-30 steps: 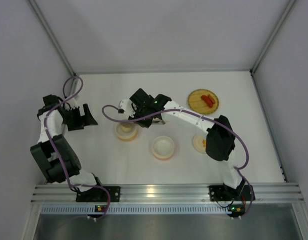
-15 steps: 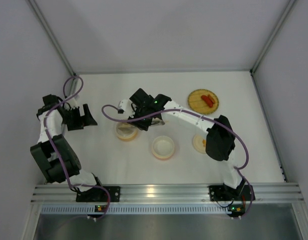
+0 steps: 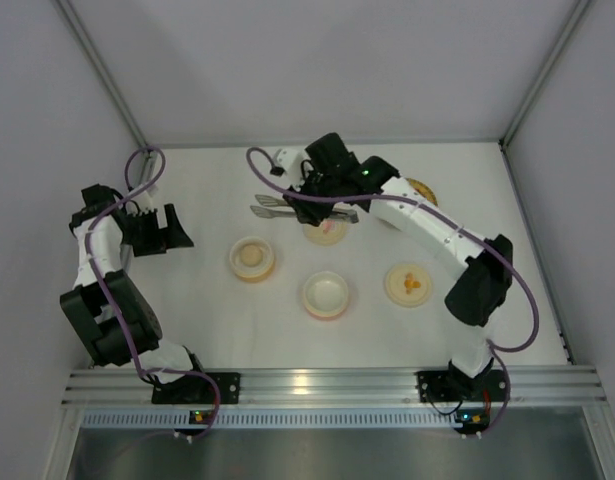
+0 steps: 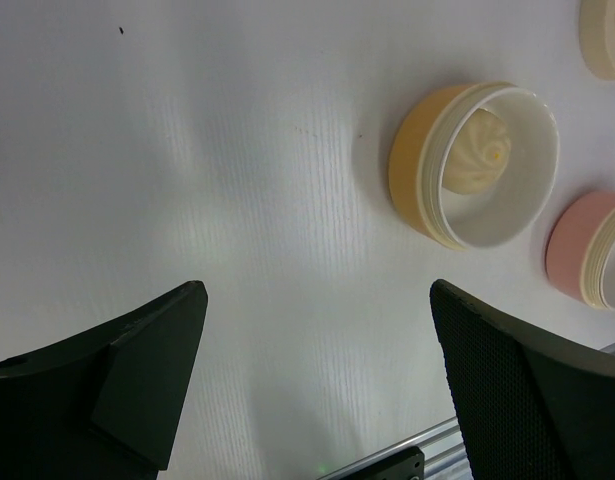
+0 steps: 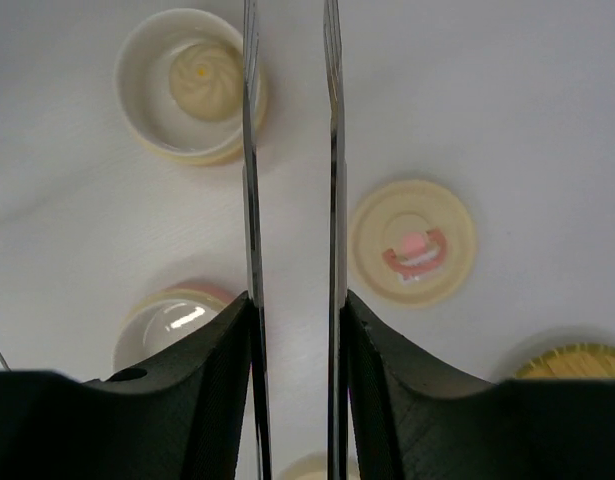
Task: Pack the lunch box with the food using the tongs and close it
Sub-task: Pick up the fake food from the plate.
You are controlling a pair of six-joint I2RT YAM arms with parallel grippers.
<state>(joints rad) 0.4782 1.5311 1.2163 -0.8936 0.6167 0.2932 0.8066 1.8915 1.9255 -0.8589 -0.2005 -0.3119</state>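
Observation:
My right gripper (image 3: 313, 198) is shut on the silver tongs (image 3: 271, 206), which point left above the back of the table. In the right wrist view the tongs (image 5: 252, 150) run up between my fingers (image 5: 215, 372) with their two arms apart and nothing between them. A pale cream ball of food (image 3: 251, 257) lies in the orange lunch box bowl (image 3: 237, 270), which also shows as bowl (image 5: 147, 135) with ball (image 5: 209, 80) and as bowl (image 4: 412, 175). The pink lunch box bowl (image 3: 325, 312) is empty. My left gripper (image 3: 168, 230) hangs open at the left, its jaws wide in the left wrist view (image 4: 317, 370).
A cream lid with a pink mark (image 3: 328, 234) lies under the right wrist, and in the right wrist view this lid (image 5: 412, 240) is right of the tongs. A lid with an orange mark (image 3: 409, 283) lies at the right. The woven plate (image 3: 425, 189) is mostly hidden behind the right arm.
My right arm has swung from over the orange bowl to the back middle, carrying the tongs. The cream ball stays in the bowl. The left arm has barely moved.

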